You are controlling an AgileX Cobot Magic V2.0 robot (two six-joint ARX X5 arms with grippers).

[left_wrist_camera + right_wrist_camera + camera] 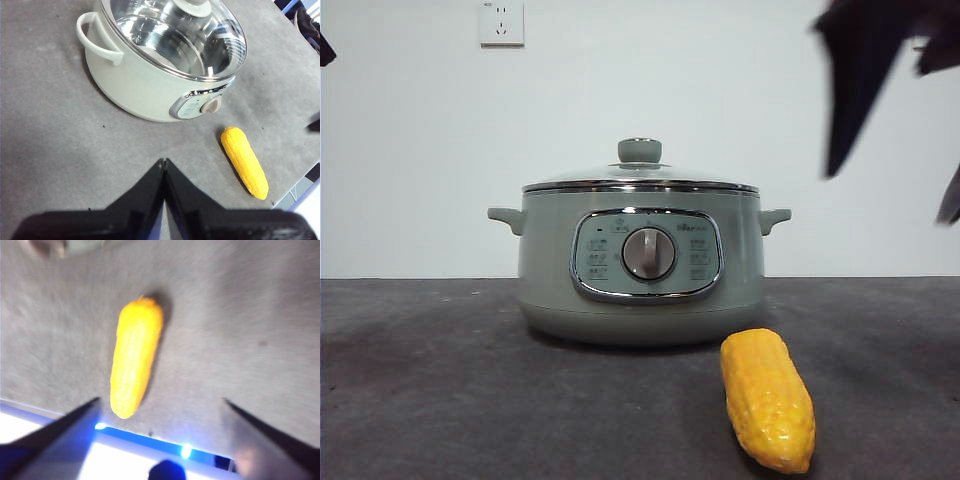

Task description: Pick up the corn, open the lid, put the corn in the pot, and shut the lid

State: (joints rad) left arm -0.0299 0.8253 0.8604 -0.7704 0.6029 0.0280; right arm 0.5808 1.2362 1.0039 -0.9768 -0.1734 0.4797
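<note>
In the front view, the pot (640, 268) stands on the dark desk (440, 400) with the lid (640, 180) seated on its rim, and the corn (767, 400) lies on the desk just in front of the pot, off to one side of the dial (648, 253). The right tool (895, 60) hangs high in a top corner, dark and blurred, well above the corn and clear of the pot; a wall socket (501, 22) sits on the white wall behind. In the left wrist view, the left tool (164, 165) has its jaws pressed together, tips touching and holding nothing; the pot (145, 85) lies ahead of it with the glass lid (175, 35) closed, and the corn (244, 162) rests on the desk beyond the jaws, apart from the pot's front panel. In the right wrist view, which is blurred, the right tool (160, 402) has its jaws spread wide and empty, and the corn (135, 357) lies on the desk beyond them, nearer one jaw than the other, close to the desk's edge.
</note>
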